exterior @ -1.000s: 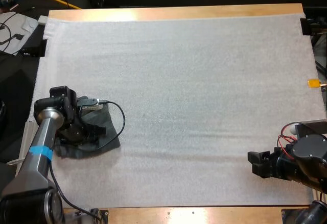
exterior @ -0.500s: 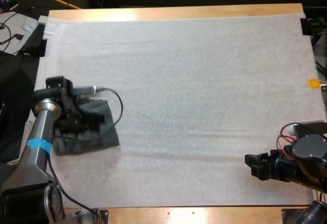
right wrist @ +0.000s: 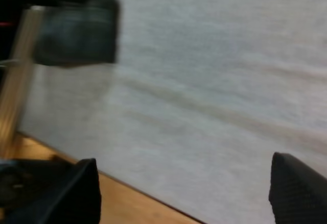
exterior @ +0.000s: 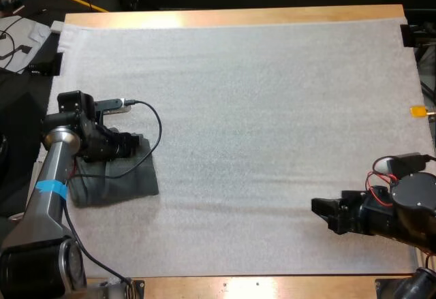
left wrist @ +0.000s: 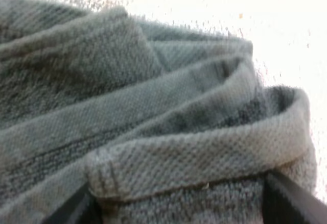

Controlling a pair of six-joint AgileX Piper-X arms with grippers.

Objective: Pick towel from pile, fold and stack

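Towel (exterior: 119,184): dark grey-green, loosely layered, thick hem (left wrist: 194,157) rolled, near left.
Left gripper (exterior: 138,144): our fingers wide, astride the hem.
Right gripper (exterior: 325,212): our fingers wide, over the mat (exterior: 272,108).

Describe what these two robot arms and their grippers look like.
The left arm is a silver tube with a blue tape band, ending in black joints and a left gripper of two black fingers; a thin black cable loops beside it. The right arm is chunky, rounded and black, with red wires; its right gripper is black too.
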